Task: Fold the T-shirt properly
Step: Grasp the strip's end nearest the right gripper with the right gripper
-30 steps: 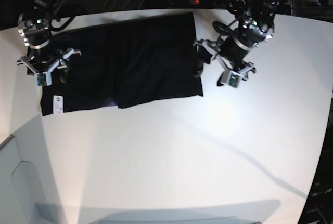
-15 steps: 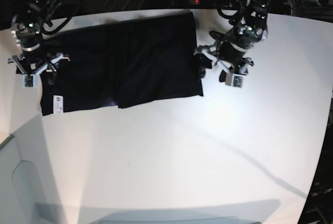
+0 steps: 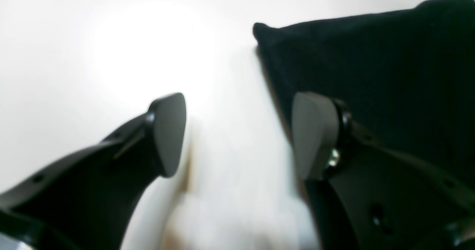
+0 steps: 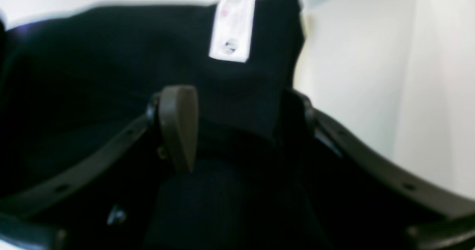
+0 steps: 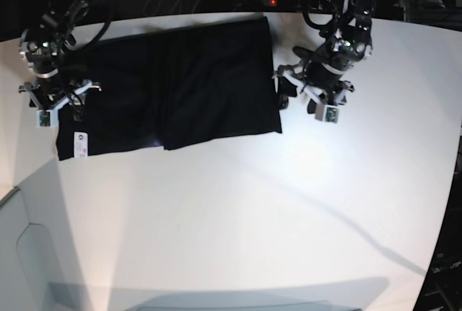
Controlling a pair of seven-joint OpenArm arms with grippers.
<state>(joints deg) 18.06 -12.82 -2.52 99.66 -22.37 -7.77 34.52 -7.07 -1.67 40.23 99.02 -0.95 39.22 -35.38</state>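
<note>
Gripping both short edges evenly is what this step seems to need: the T-shirt (image 5: 170, 84) lies as a flat black band across the upper left of the base view on the white surface (image 5: 289, 203). The right pincer (image 5: 56, 99) stands released over its left edge, above the white label (image 4: 232, 29). The left pincer (image 5: 309, 95) gapes empty beside the right edge; each should bite all layers.

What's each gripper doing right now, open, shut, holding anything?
Left gripper: open, empty, straddling the T-shirt edge.
Right gripper: open, over the T-shirt, gripping nothing.
</note>
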